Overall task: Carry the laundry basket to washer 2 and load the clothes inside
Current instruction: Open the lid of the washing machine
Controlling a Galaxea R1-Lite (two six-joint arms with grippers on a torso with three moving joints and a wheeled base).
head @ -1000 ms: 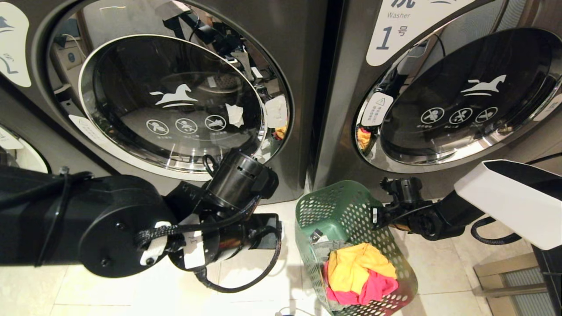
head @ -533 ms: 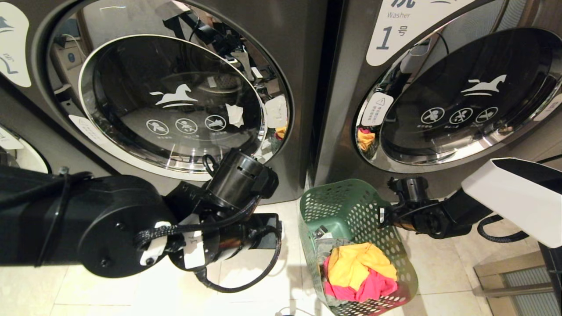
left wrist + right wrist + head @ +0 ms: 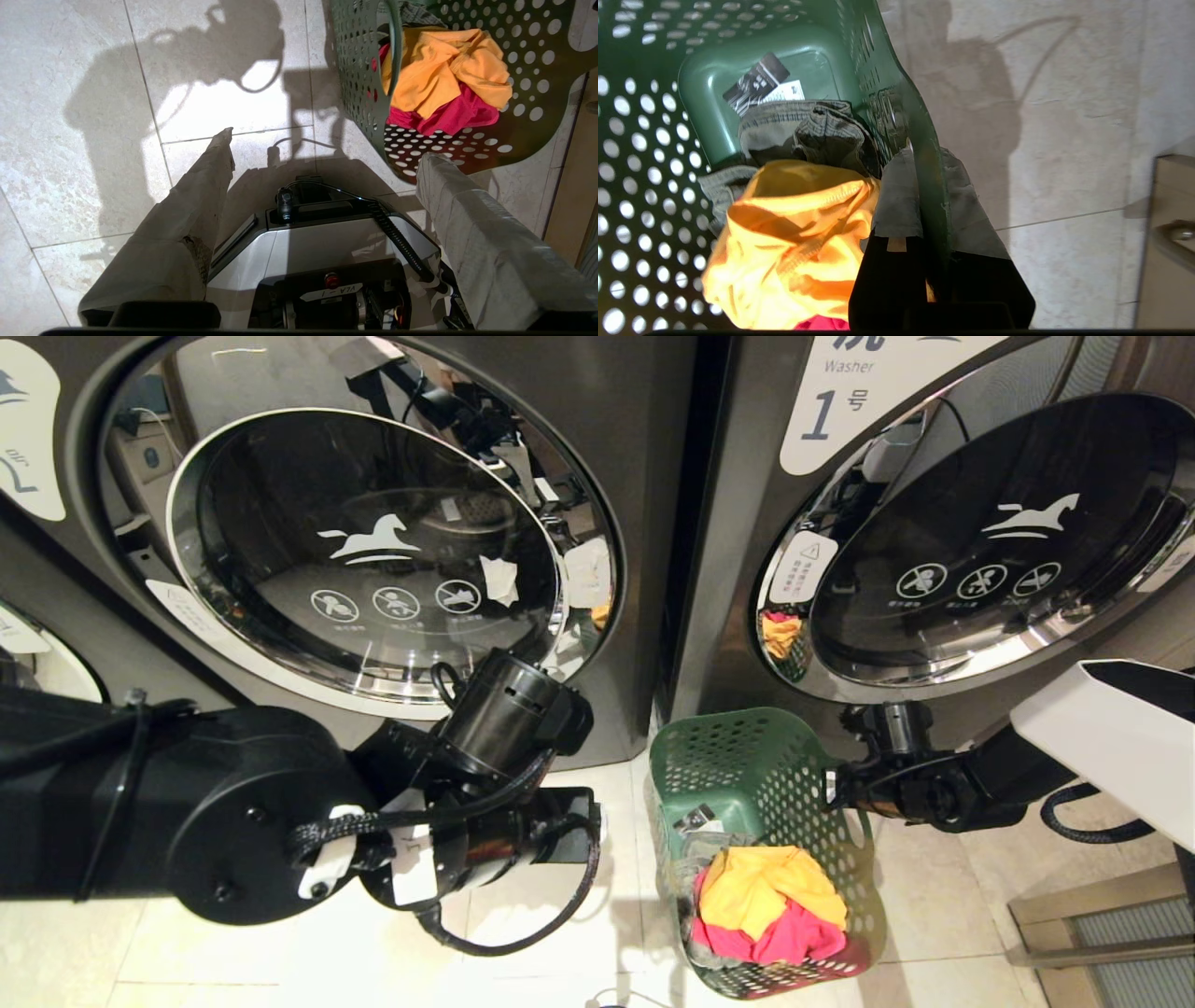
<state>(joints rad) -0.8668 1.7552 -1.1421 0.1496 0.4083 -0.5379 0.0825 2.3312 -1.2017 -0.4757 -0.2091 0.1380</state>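
Gripping: right gripper (image 3: 920,205) is pinching the laundry basket (image 3: 747,775) by its rim wall, one finger inside, one outside.
Dragging: basket is standing on the floor, being pulled along by that single edge; clothes (image 3: 766,905) are bunching low and the rim is risking slipping.
Idling: left gripper (image 3: 322,163) is standing spread, empty, beside the basket.
Looming: washer 1 (image 3: 934,523) is sitting just beyond the basket, inviting the wrong door; the neighbouring washer (image 3: 373,551) is farther left.

— Where's the basket (image 3: 761,775)?
— On the pale floor tiles by washer 1's door, upright. It's green, perforated, with orange (image 3: 770,887), pink and grey clothes inside.
— And the washer (image 3: 373,532) on the left?
— Dark grey, chrome-rimmed door shut, white horse logo.
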